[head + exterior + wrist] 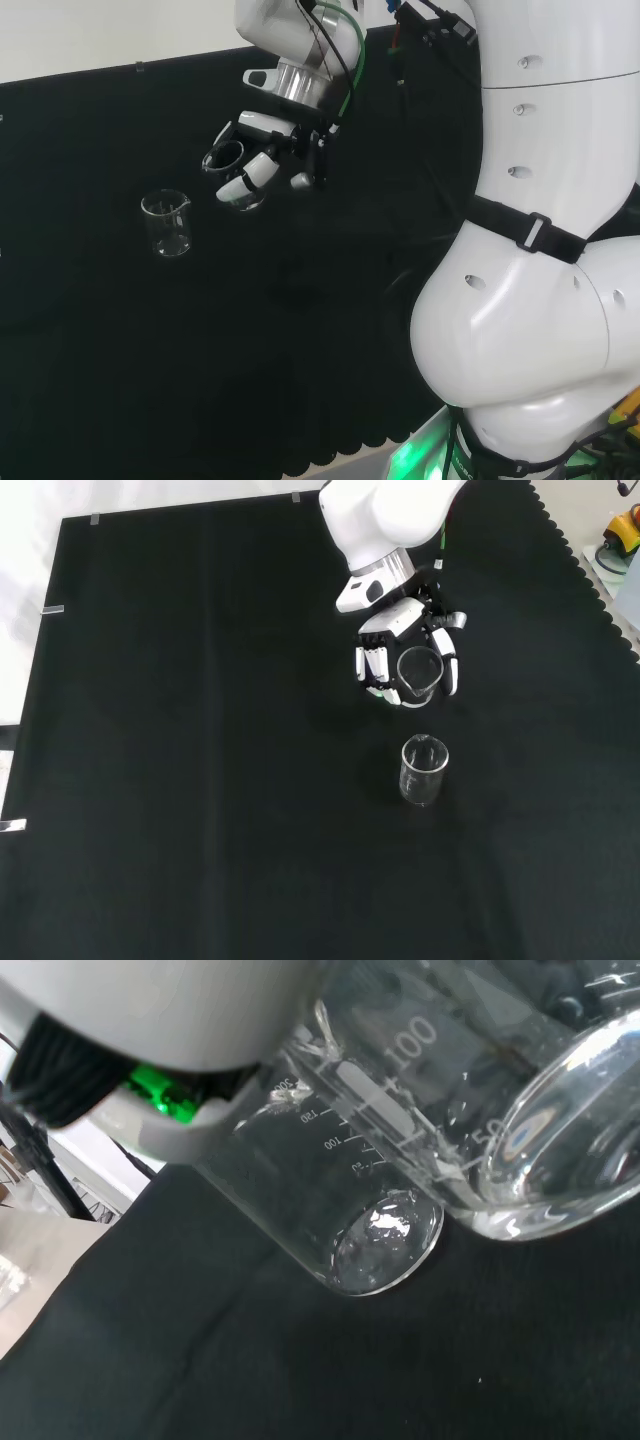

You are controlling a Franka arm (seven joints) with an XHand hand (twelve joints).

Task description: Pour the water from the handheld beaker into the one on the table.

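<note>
Above the black surface (pixel 200 780), a clear beaker (pixel 417 674) is clasped by the curled fingers of the hand (pixel 385 645), roughly upright. At six o'clock from it in the front view, the receiving beaker (pixel 424 770) stands nearby. The approach is judged under way; next, the held spout must be brought over that rim and tilted.

A lab bench: black cloth (pixel 200 730) with a scalloped edge covers the table, a white robot arm (pixel 540 250) stands over it, and graduated glass beakers (pixel 424 770) are the ware.
</note>
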